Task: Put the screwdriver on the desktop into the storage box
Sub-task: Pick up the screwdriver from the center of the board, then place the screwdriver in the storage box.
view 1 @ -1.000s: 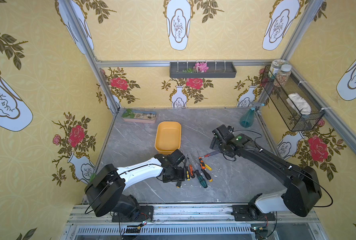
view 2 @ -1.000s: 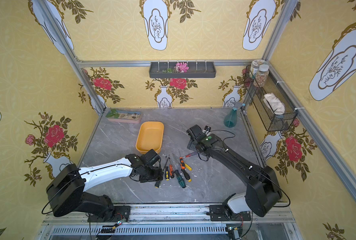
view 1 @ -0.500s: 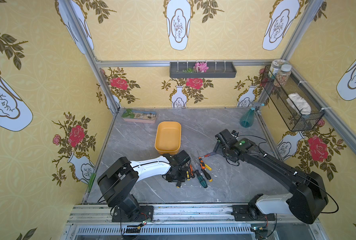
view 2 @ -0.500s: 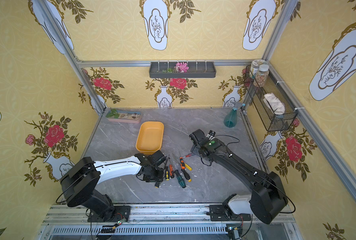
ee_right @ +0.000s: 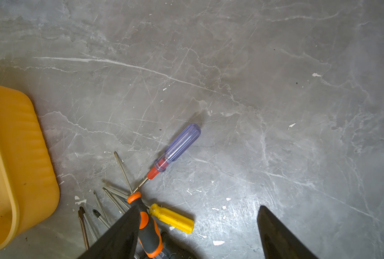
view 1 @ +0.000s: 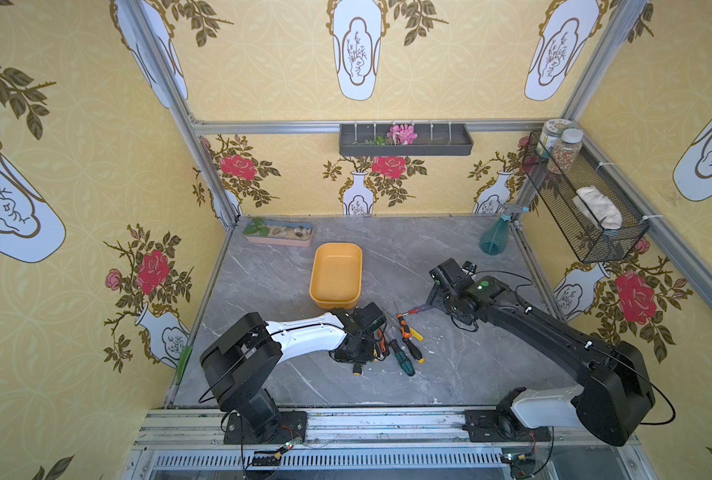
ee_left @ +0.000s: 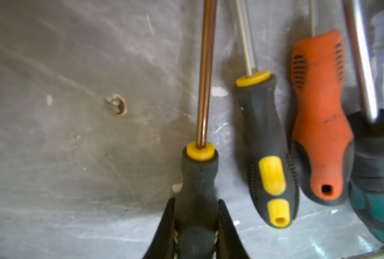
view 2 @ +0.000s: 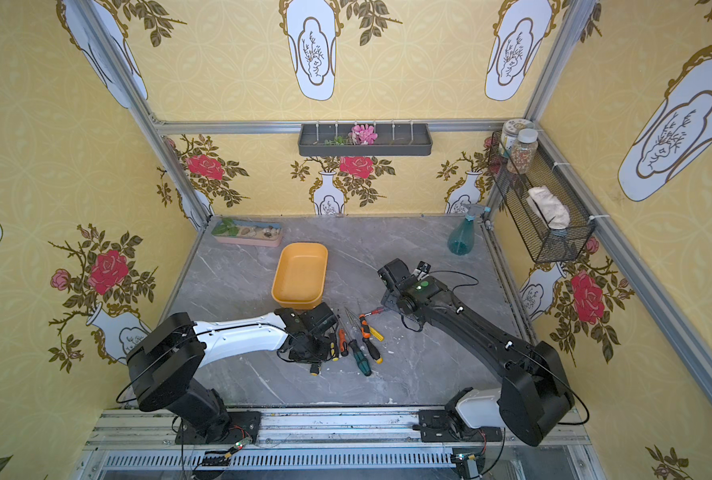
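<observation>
My left gripper (ee_left: 196, 213) is shut on the black handle of a screwdriver (ee_left: 198, 175) with a yellow collar, which lies on the grey desktop (ee_left: 74, 134). In both top views this gripper (view 1: 356, 353) (view 2: 310, 351) is low at the left end of a row of several screwdrivers (view 1: 402, 345), just in front of the yellow-orange storage box (view 1: 336, 274) (view 2: 300, 272). The box has nothing in it. My right gripper (ee_right: 195, 224) (view 1: 432, 296) is open above the desktop, right of the row, near a clear blue-handled screwdriver (ee_right: 179, 143).
A pink tray of pebbles (view 1: 278, 233) sits at the back left and a teal spray bottle (view 1: 493, 237) at the back right. A wire basket (view 1: 583, 208) hangs on the right wall. A dark wall tray (view 1: 404, 139) is mounted on the back wall.
My left gripper has closed on the black screwdriver handle. The left arm's base link has swung right. My right gripper has drifted right, away from the storage box.
</observation>
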Available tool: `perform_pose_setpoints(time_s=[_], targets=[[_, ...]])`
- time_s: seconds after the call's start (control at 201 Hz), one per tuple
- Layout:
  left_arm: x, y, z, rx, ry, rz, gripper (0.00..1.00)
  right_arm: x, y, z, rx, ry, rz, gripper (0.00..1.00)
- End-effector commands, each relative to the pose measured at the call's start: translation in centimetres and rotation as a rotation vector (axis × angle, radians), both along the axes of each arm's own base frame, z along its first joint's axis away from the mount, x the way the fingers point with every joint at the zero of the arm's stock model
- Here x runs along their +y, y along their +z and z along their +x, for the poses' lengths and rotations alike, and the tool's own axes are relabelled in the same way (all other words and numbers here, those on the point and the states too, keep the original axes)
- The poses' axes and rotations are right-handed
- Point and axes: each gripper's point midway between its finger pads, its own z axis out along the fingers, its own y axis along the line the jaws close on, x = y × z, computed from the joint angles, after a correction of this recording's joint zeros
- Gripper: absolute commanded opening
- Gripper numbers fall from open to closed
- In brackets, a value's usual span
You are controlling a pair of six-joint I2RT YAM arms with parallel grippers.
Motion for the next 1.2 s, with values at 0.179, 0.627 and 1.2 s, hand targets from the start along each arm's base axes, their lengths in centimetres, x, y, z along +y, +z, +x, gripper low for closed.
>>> perform_pose_setpoints(time_s=[0.179,0.627,1.2], targets=[[2.3,1.5,-0.1,-0.060,0.037,0.057,0.01,0.1,0.5,0.7,-0.028,-0.002,-0.001,0.82],[6.2,12.8,10.4,-0.344,0.146,0.011,0.00,1.0,0.7,1.4,-0.025,0.020,0.005,0.82],[9.8,6.0,22.3,-0.313,0.139,0.111,0.07,3.5,0.3,3.6,-0.001,0.048,0.015,0.82]])
